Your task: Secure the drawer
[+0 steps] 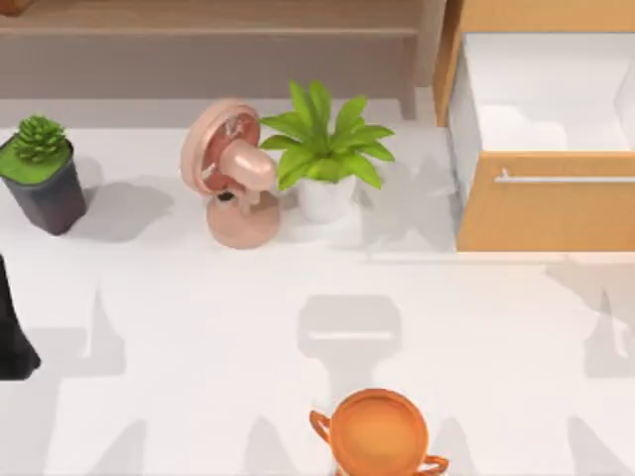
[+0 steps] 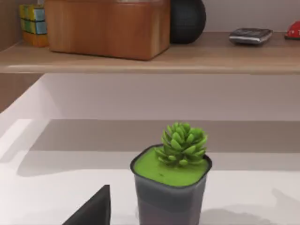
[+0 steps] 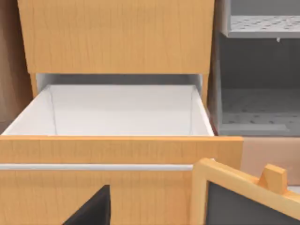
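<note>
The large box drawer with the light orange-brown wooden front panel (image 1: pixel 544 203) is standing pulled out at the table's far right, its white inner walls (image 3: pixel 122 110) lying exposed and its thin silver horizontal bar handle (image 1: pixel 566 179) running across the front panel. In the right wrist view the drawer is facing the camera squarely, with a wooden-framed dark board (image 3: pixel 243 197) sitting in front of its right portion. Part of my left arm (image 1: pixel 12 327) is showing as a dark shape at the table's left edge; whether either gripper's fingers are apart or together, I cannot tell. A small succulent in a dark grey pot (image 1: pixel 42 174) is sitting at the far left of the white table (image 1: pixel 198 327), a pink desk fan (image 1: pixel 233 178) is standing just beside a leafy green plant in a white pot (image 1: pixel 325 154) (their edges are overlapping from above), and an orange two-handled pot (image 1: pixel 379 434) is sitting at the near edge.
</note>
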Tool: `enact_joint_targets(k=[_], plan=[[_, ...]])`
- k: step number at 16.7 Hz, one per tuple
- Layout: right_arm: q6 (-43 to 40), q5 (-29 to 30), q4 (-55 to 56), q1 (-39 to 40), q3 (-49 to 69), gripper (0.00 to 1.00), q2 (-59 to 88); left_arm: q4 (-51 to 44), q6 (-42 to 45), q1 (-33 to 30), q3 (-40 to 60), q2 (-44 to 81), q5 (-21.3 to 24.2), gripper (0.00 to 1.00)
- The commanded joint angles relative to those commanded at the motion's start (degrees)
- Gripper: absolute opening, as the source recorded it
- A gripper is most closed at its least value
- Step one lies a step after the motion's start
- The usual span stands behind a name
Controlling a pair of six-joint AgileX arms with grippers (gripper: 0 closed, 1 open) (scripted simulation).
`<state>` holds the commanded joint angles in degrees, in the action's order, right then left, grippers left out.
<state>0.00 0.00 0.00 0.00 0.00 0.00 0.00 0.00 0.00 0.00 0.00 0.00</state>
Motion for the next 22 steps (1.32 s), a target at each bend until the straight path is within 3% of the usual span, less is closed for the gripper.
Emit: enact_joint_targets(k=[6, 17, 22], plan=[[0.11, -3.03, 3.30, -3.10, 4.74, 1.00, 6.41, 0.00, 0.00, 0.00, 0.00, 0.00, 0.00, 1.00], [0.74, -19.95, 21.75, -20.38, 31.23, 1.00, 52.95, 0.00, 0.00, 0.00, 0.00, 0.00, 0.00, 1.00], [0.90, -24.28, 26.46, -24.80, 38.01, 1.00, 64.18, 0.00, 0.00, 0.00, 0.00, 0.00, 0.00, 1.00]])
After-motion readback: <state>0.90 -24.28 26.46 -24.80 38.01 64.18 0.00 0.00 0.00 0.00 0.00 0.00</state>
